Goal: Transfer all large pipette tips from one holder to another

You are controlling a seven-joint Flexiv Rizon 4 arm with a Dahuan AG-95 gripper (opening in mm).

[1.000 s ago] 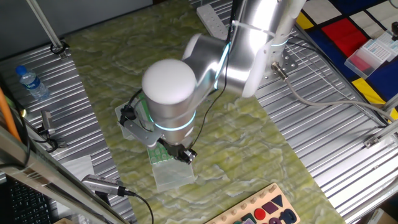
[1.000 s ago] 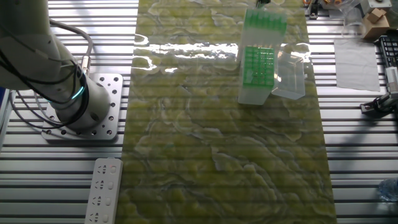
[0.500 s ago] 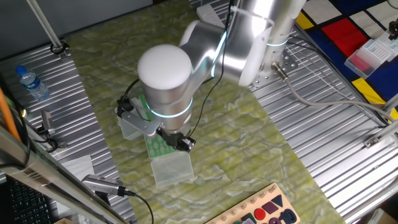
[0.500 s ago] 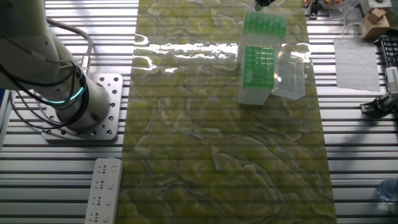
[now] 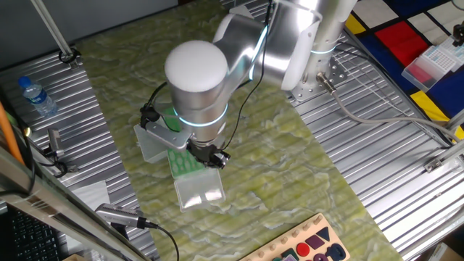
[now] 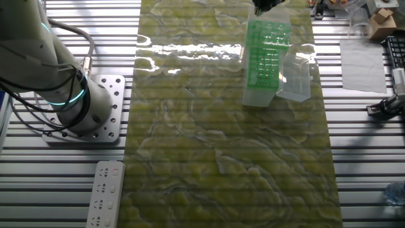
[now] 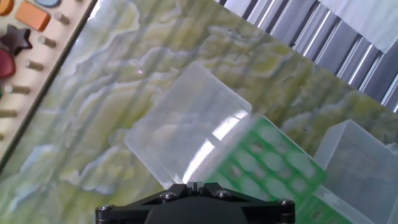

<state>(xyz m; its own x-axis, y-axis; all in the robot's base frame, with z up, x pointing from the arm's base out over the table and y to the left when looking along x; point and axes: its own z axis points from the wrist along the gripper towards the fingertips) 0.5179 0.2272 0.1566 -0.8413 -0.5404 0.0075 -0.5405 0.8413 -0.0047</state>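
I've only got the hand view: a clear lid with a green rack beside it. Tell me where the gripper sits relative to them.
Observer: In one fixed view, the gripper hangs above the green rack, close to the clear lid.
Operator: Tell me whether there's another rack.
Observer: Yes. The other fixed view shows a second green rack just beyond the first, in line with it.
Operator: Report what lies off the mat.
Observer: A white power strip lies on the metal table near the arm's base.
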